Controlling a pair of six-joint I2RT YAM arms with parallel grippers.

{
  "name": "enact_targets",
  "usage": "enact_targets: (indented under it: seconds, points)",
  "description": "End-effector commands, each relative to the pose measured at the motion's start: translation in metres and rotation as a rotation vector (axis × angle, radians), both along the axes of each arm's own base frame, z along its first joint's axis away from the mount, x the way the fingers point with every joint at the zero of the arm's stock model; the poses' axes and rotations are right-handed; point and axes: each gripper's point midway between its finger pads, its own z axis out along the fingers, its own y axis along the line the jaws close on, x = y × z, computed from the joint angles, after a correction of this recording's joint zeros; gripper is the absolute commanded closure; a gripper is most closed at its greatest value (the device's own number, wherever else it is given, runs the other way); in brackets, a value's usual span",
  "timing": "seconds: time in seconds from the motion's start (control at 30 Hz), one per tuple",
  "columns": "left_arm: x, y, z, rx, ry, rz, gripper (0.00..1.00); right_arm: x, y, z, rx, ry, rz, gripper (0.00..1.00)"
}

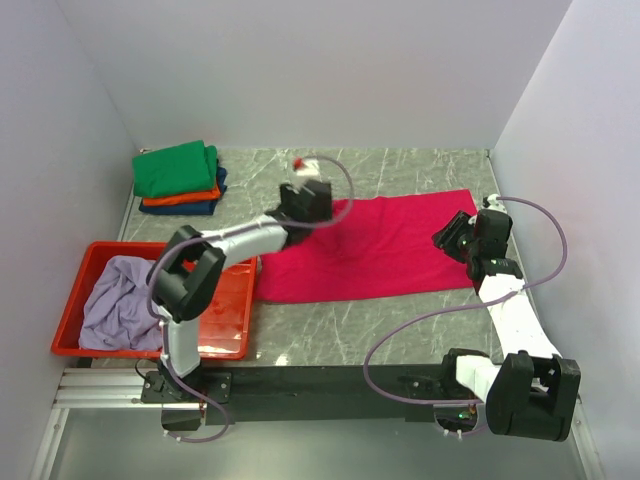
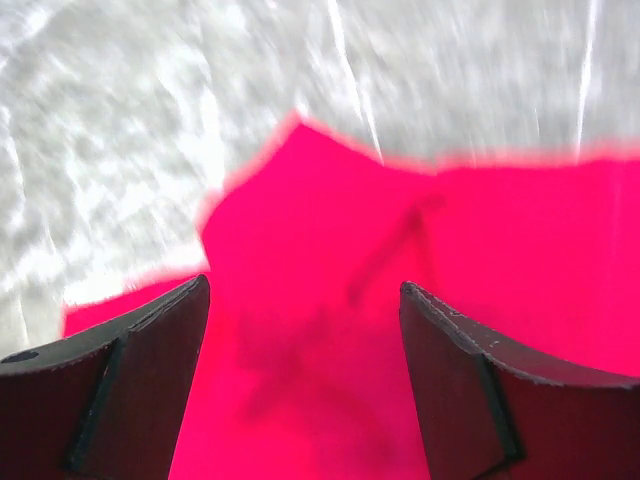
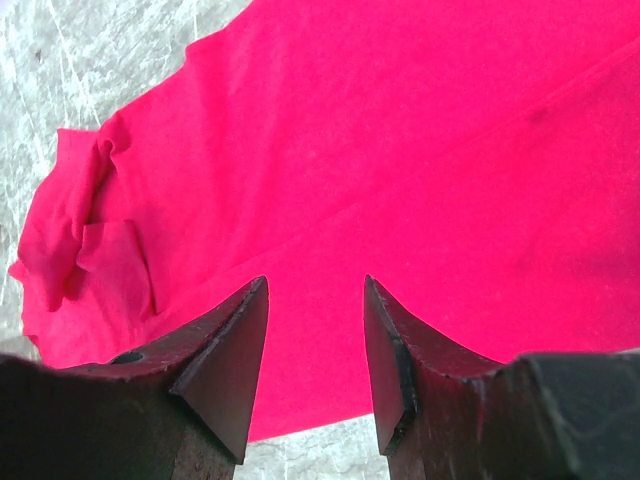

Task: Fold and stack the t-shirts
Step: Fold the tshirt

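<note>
A crimson-pink t-shirt (image 1: pixel 385 250) lies spread flat across the middle of the table. My left gripper (image 1: pixel 316 210) hovers over its far left corner, jaws wide open and nothing between them (image 2: pixel 305 290); the pink cloth (image 2: pixel 330 300) shows below, blurred. My right gripper (image 1: pixel 452 238) sits at the shirt's right edge, part open (image 3: pixel 316 285) well above the pink cloth (image 3: pixel 400 150), with a bunched sleeve (image 3: pixel 75 230) to its left. Green (image 1: pixel 178 168), orange (image 1: pixel 180 197) and dark blue (image 1: pixel 190 208) shirts lie folded in a stack at the back left. A pale lavender shirt (image 1: pixel 120 300) lies crumpled in the tray.
The red plastic tray (image 1: pixel 228 305) stands at the near left, beside the left arm's elbow (image 1: pixel 185 275). White walls close in the marble table (image 1: pixel 330 330) on the left, back and right. A small red and white cable connector sits on top of my left gripper.
</note>
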Motion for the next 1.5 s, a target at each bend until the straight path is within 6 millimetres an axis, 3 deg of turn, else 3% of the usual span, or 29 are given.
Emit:
enact_targets:
  seconds: [0.0,0.03,0.07,0.2,0.23,0.4,0.6,0.8,0.83,0.9,1.2,1.27,1.37,1.47]
  points:
    - [0.041,0.023,0.012,-0.171,0.025,0.056,0.19,0.004,0.003,0.002,-0.013,-0.030,0.025,0.50]
    - [0.047,0.018,0.013,-0.213,0.042,0.025,0.19,0.005,0.003,0.003,-0.013,-0.031,0.026,0.50]
    - [0.056,0.028,0.007,-0.232,0.059,0.037,0.19,0.005,0.003,0.001,-0.012,-0.028,0.026,0.50]
    - [0.067,0.025,-0.024,-0.334,0.172,-0.027,0.20,0.005,0.003,0.001,-0.012,-0.027,0.026,0.50]
    - [0.072,0.021,-0.021,-0.346,0.168,-0.038,0.20,0.005,0.003,0.001,-0.011,-0.026,0.027,0.50]
    - [0.061,0.012,-0.050,-0.351,0.267,-0.081,0.20,0.005,0.002,-0.001,-0.012,-0.021,0.025,0.50]
    - [0.052,0.009,-0.061,-0.376,0.295,-0.095,0.24,0.005,0.002,-0.002,-0.014,-0.019,0.022,0.50]
    - [0.053,0.002,-0.045,-0.390,0.247,-0.133,0.63,0.005,0.002,-0.002,-0.013,-0.019,0.022,0.50]
    - [0.052,0.003,-0.045,-0.364,0.231,-0.114,0.81,0.005,0.002,-0.003,-0.015,-0.017,0.021,0.50]
    - [0.051,0.002,-0.036,-0.321,0.197,-0.115,0.99,0.005,0.002,-0.002,-0.015,-0.017,0.023,0.50]
    - [0.014,-0.030,-0.013,-0.017,0.067,-0.061,0.99,0.005,0.002,-0.005,-0.016,-0.009,0.020,0.50]
    - [0.001,-0.042,-0.015,0.018,0.069,-0.074,0.94,0.004,0.002,-0.005,-0.016,-0.008,0.020,0.50]
    - [-0.020,-0.059,-0.023,0.055,0.083,-0.100,0.65,0.004,0.002,-0.006,-0.015,-0.006,0.021,0.50]
    - [-0.040,-0.072,-0.025,0.051,0.094,-0.129,0.45,0.004,0.002,-0.006,-0.014,-0.007,0.023,0.50]
